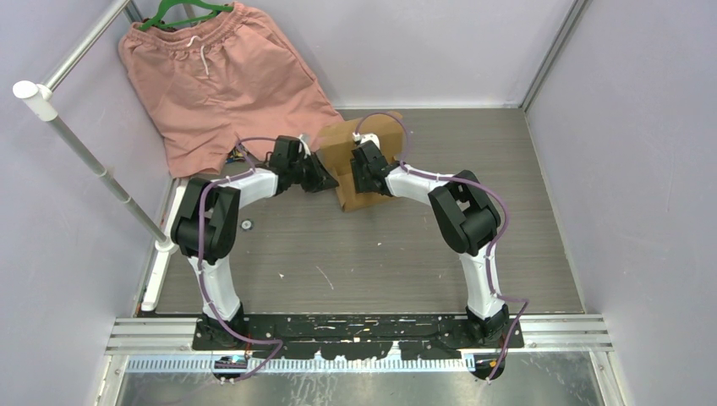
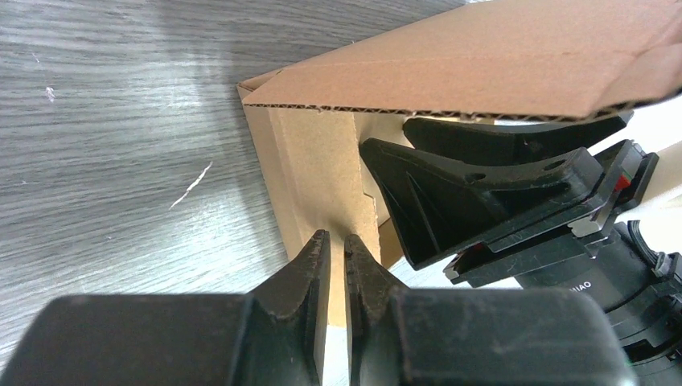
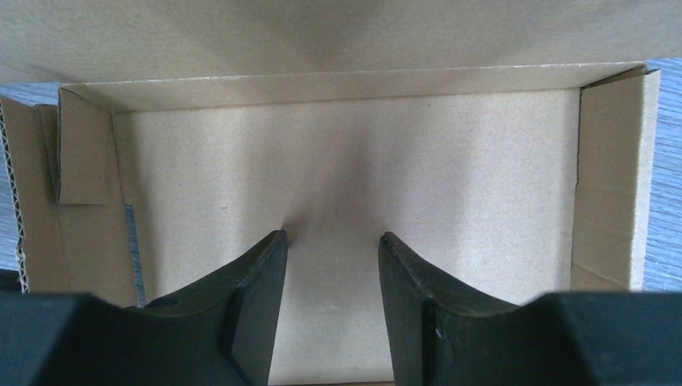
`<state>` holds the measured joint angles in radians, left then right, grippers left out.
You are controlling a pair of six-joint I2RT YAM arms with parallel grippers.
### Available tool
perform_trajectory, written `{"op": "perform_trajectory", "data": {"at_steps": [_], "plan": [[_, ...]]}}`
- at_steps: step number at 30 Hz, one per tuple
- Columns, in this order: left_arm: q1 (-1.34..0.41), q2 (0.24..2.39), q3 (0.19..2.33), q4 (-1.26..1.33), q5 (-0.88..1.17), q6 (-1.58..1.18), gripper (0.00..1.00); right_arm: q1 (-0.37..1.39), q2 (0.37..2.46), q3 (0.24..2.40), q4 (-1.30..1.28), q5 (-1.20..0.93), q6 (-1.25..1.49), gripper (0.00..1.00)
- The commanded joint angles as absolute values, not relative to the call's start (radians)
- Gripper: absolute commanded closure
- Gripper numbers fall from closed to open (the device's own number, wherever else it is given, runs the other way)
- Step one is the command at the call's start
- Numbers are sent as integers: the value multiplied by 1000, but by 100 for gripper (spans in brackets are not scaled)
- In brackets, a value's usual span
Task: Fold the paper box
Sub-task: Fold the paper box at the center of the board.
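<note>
One paper box (image 1: 345,145), one pair of shorts (image 1: 220,85), two hands (image 1: 324,180) (image 1: 365,173).

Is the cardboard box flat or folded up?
Partly folded: the paper box has its back and side walls standing around the floor, but the top is open, with the right gripper reaching inside.

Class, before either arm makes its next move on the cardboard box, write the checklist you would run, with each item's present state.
1. Right hand open, fingertips down on the floor of the plain brown corrugated cardboard box: ok.
2. Left hand firmly gripping the box's side wall: not ok; its fingers are both on the outer side of it.
3. Far wall raised: ok.
4. Lid flap shut: not ok, it stands open.
5. Salmon-pink cloth shorts apart from the box: ok.
</note>
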<state>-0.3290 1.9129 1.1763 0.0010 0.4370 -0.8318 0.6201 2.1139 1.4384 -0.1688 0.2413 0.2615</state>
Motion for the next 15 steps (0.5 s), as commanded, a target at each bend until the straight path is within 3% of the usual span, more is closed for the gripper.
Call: {"op": "perform_trajectory", "data": {"at_steps": [1,15], "plan": [[-339,1905,1224,-10,440,-807,87,649,2195,1394,-302,151,284,48],[-353,1989,1368,-269,450,-711,87,649,2198,1396,-297,143,288,48]]}}
